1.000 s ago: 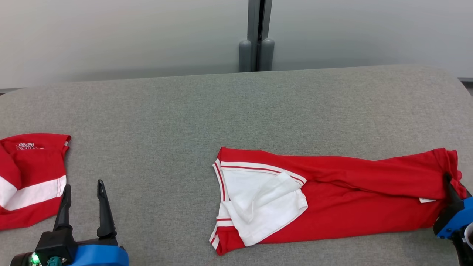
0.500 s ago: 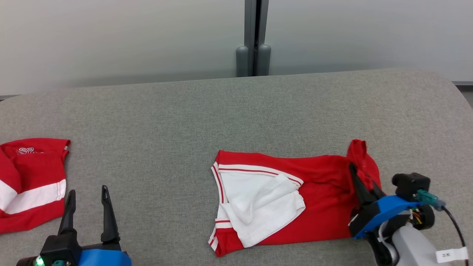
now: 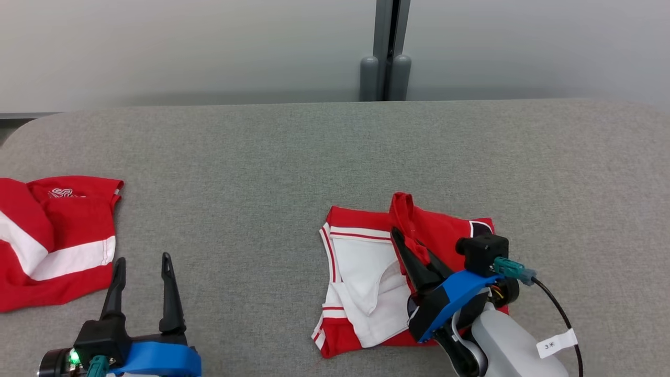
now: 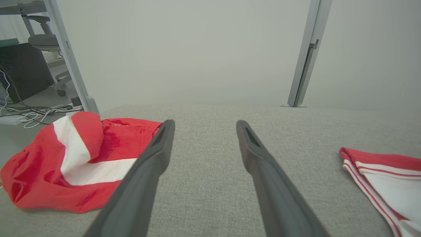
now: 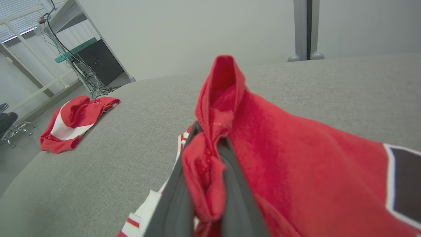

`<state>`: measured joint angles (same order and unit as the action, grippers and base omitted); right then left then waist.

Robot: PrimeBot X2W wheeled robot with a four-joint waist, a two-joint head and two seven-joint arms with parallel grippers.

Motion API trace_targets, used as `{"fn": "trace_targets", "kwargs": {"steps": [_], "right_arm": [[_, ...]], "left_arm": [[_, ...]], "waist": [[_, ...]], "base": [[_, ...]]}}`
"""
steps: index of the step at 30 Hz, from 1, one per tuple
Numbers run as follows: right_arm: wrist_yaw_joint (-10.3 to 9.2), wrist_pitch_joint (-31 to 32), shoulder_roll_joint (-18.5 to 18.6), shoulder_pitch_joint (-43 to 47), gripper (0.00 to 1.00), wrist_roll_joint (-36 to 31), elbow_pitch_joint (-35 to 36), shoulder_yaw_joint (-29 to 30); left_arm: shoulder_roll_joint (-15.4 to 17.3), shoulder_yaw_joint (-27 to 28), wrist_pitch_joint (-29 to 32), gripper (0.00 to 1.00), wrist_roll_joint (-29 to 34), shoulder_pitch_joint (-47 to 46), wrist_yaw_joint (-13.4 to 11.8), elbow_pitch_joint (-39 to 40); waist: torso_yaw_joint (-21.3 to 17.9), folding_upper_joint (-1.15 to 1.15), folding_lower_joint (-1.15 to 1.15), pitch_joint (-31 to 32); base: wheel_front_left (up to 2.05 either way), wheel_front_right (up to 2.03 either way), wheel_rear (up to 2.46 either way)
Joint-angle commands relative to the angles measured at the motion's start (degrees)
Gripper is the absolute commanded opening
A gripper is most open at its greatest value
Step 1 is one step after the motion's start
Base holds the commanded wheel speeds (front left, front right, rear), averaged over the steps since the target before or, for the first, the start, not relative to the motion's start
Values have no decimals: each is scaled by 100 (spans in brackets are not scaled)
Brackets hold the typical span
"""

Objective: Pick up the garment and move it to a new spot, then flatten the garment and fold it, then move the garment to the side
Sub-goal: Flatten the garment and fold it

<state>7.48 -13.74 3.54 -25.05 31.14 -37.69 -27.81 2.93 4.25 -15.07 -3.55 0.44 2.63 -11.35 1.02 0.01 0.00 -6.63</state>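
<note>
Your right gripper (image 3: 399,236) is pinching a bunched edge of the shirt (image 3: 361,264), left gripper (image 3: 143,259) spread and idle; it looks light and floppy, so grab hems.

Left pincer (image 3: 143,259) and right pincer (image 3: 396,234) both sport long dark tapered fingers (image 3: 168,293) on blue housing (image 3: 455,296), and by the right one's housing sit a black block (image 3: 484,254), teal plug (image 3: 510,268), black cable (image 3: 562,319), white tag (image 3: 557,343) and pale forearm (image 3: 510,348).

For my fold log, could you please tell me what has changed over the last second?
The right gripper, shut on the red shirt, carried its right end leftward, folding it roughly in half. The left gripper stayed open and idle; the other red garment stayed put on the table.
</note>
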Motion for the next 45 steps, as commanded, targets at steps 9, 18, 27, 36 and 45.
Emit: {"fn": "trace_targets", "kwargs": {"steps": [9, 18, 27, 36, 45], "right_arm": [[3, -99, -57, -430, 0, 632, -79, -892], [3, -150, -57, -637, 100, 750, -341, -1025], [2, -153, 166, -124, 100, -280, 353, 308], [2, -154, 476, 846, 100, -1020, 1420, 1667], [3, -153, 284, 1970, 100, -1609, 2098, 2388]], "left_arm": [[-5, -217, -14, 100, -89, -332, 1, -112], [-5, -212, -14, 100, -144, -372, -47, -129], [-6, -153, -14, 100, -97, -246, -21, -39], [-5, -171, -14, 100, -83, -179, 3, -59], [-5, -126, -14, 100, -23, 72, 24, -107]], "waist": [[280, -1, 0, -185], [227, -1, 0, -188], [-112, -1, 0, -18], [-389, -1, 0, 154], [-445, -1, 0, 406]], "base": [[0, 0, 0], [0, 0, 0], [0, 0, 0], [0, 0, 0], [0, 0, 0]]}}
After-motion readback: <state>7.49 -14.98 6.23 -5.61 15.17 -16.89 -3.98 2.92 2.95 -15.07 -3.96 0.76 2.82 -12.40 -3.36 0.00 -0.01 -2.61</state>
